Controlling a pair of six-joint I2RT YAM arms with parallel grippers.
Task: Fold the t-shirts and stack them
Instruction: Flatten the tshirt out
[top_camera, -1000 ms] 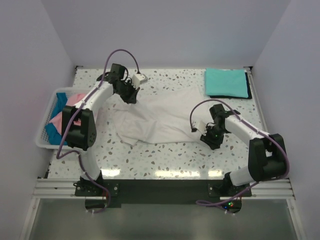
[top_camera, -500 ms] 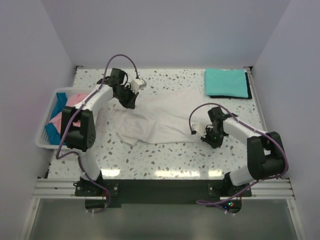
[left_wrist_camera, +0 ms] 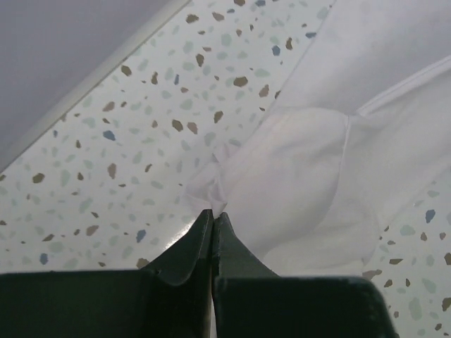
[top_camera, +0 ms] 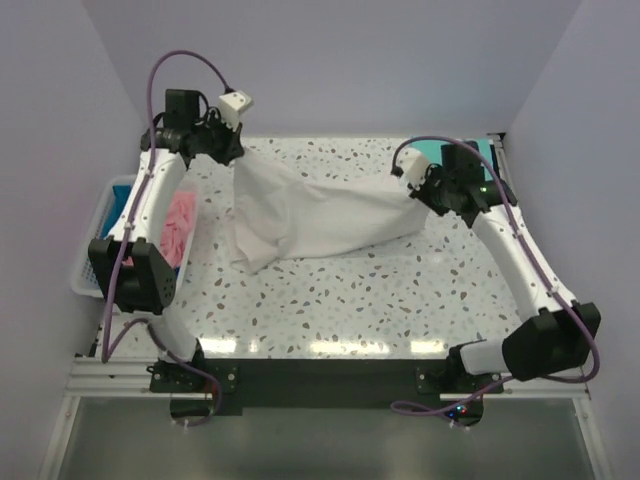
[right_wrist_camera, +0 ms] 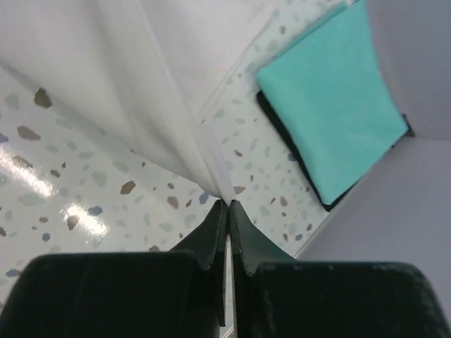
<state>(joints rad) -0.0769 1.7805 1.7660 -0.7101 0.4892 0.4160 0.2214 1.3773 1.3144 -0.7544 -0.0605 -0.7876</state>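
The left end effector (left_wrist_camera: 213,213) and right end effector (right_wrist_camera: 227,203) each pinch an edge of the white t-shirt (top_camera: 310,215), jaws closed on cloth. It hangs stretched between them, its lower fold apparently touching the table (top_camera: 350,300). The folded teal t-shirt (right_wrist_camera: 328,105) lies at the table's far right corner.

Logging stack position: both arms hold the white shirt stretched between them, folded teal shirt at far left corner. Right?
Wrong side: the folded teal shirt lies at the far right corner, per the top external view. The white shirt part holds.
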